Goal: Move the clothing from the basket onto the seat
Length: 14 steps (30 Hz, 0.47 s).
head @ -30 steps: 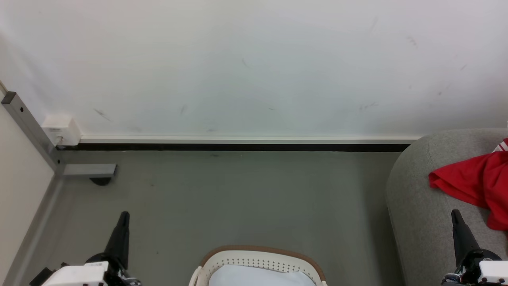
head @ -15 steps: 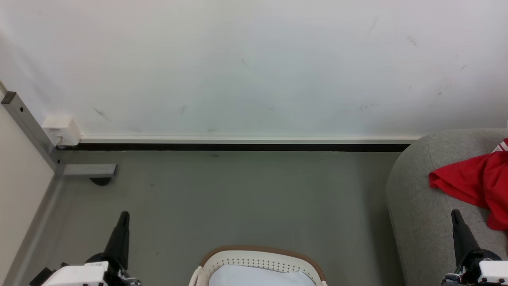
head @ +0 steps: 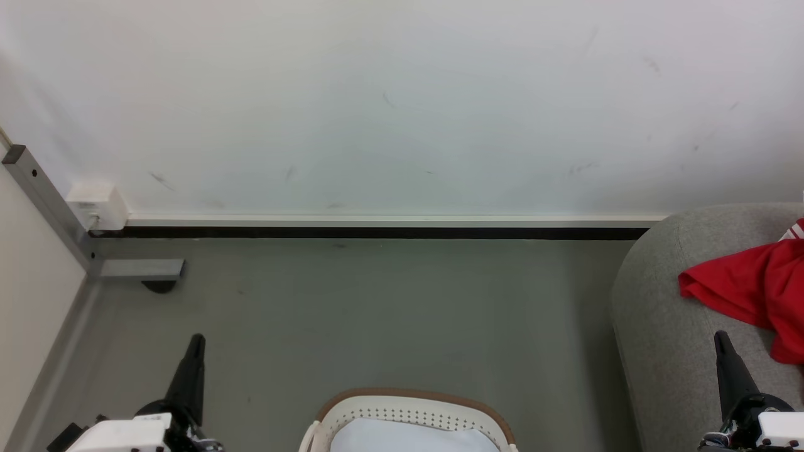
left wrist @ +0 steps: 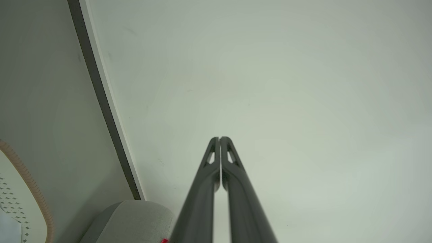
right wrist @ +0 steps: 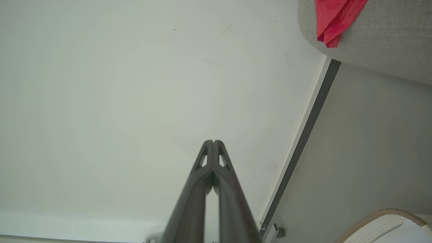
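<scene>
Two grippers: both are held low and empty, with fingers pointed toward the wall.
Left gripper: its fingers are pressed together with nothing between them, as is shown plainly in the left wrist view. It is hung over bare floor, well apart from the basket.
Basket: it is set on the floor at the bottom middle of the head view and cut off by the picture's edge. Something pale bluish-white is seen lying inside. Whether that is a garment's white panel cannot be told.
Seat: it is placed to the right of the basket, against the wall.
Right gripper: its fingers are pressed together on nothing. It is seen against the seat's near part, just left of the red cloth.
Clothing: one red garment is laid crumpled on the seat, with a striped bit at its upper right. A fold is lying just short of the seat's edge in the right wrist view.
Step in hand: a pause between transfers is judged, or possibly the close of the task, since nothing is carried.
Next move: a look down into the basket is called for. If the pale cloth proves to be clothing, fingers would have to be spread, lowered into the basket and closed on a fold. The piece would then be carried right to the seat.
</scene>
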Available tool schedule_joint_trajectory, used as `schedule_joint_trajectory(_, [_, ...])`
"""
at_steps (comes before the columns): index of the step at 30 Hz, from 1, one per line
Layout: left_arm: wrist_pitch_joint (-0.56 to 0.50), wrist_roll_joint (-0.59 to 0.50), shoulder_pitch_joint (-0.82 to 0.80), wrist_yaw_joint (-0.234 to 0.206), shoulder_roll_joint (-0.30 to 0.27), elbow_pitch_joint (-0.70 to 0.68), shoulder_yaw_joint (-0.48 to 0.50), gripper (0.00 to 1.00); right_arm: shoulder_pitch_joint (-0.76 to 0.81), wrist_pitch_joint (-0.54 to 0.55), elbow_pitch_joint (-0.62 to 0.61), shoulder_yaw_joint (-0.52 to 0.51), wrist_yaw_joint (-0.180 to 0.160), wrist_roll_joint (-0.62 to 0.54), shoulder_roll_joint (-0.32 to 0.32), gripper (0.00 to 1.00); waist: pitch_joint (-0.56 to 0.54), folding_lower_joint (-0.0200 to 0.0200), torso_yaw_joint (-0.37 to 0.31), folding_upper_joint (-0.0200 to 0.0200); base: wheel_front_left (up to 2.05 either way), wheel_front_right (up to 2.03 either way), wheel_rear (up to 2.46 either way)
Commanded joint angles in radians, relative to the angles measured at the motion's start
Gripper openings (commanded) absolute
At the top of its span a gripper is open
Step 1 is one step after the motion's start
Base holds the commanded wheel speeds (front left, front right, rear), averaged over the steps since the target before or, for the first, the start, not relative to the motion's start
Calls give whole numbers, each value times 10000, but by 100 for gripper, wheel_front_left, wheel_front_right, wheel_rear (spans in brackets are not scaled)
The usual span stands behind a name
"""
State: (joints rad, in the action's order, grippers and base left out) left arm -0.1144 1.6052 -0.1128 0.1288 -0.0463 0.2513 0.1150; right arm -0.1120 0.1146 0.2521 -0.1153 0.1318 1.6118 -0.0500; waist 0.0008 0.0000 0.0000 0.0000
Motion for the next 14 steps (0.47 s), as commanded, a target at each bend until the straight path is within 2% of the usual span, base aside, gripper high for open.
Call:
schedule_joint_trajectory(1, [-45, 124, -61, 41, -75, -21, 16, 0, -59, 41, -52, -37, -21, -1, 0, 0, 0, 0, 0, 0, 0, 0, 0])
schedule_joint_trajectory(14, [-44, 124, -61, 41, -75, -22, 15, 0, -58, 40, -52, -36, -21, 0, 0, 0, 0, 0, 0, 0, 0, 0, 0])
